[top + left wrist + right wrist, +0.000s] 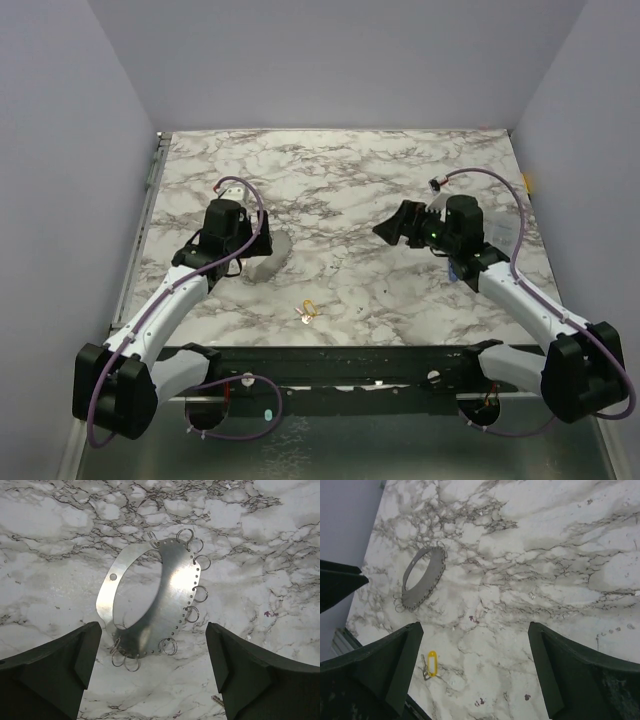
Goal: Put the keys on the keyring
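A small key [425,672] on a yellow tag [432,662] lies flat near the table's front edge; from above the keys [305,314] sit between the two arms. Several thin wire keyrings [200,594] hang from holes along the rim of a grey metal ring disc [172,592]. That disc [268,255] lies just in front of my left gripper [248,258], whose jaws stand open and empty [152,680]. My right gripper [395,228] hovers over the middle right, open and empty [475,675], well away from the tag.
The marble tabletop [340,180] is walled by lilac panels on three sides. A metal rail [140,230] runs along its left edge. Something blue [456,272] shows partly under my right arm. A dark bar [330,365] spans the front between the arm bases.
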Robot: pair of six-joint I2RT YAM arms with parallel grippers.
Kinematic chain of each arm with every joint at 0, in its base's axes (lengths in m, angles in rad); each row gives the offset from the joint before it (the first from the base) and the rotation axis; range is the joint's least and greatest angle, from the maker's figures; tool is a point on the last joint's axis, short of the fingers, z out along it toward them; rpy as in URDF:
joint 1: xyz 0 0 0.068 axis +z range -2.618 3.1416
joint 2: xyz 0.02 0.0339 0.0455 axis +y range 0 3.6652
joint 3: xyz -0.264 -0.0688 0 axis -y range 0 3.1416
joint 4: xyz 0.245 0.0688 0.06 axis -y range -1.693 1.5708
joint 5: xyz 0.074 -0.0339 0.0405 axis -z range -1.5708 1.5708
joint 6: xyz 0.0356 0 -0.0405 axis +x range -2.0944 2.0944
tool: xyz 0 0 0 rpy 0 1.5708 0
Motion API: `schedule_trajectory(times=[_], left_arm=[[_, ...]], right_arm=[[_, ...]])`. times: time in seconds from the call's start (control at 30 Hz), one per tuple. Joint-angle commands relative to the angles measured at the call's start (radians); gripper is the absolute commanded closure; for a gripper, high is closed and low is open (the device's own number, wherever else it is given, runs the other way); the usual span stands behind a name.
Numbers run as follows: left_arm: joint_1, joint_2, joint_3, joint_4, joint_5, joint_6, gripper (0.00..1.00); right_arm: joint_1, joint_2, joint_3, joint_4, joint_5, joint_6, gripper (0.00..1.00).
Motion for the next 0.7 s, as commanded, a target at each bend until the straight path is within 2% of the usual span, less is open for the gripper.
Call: schedule_trajectory(times=[0.0,0.1,0.2,0.4,0.53,0.67], left_arm=[[-0.009,-0.018,0.015,-0.002,0.020,0.010,0.07],[-0.011,-0.025,0.015,-0.002,0.022,0.010,0.07],[-0.015,-0.032,0.015,-0.002,0.023,0.010,0.07],[-0.019,-0.076,0.010,-0.002,0.014,0.010,0.08],[-0.020,-0.101,0.008,0.002,0.003,0.012,0.08],[-0.020,-0.125,0.009,0.002,-0.014,0.014,0.09]], right_arm=[[0.055,-0.039,0.033,-0.150,0.051,-0.061,0.00],[0.119,-0.015,0.093,-0.280,0.117,-0.108,0.00],[0.191,0.005,0.127,-0.339,0.123,-0.151,0.00],[0.324,0.016,0.110,-0.299,0.113,-0.227,0.00],[0.479,0.060,0.148,-0.318,0.184,-0.324,0.03],[0.595,0.093,0.136,-0.251,0.206,-0.396,0.06]])
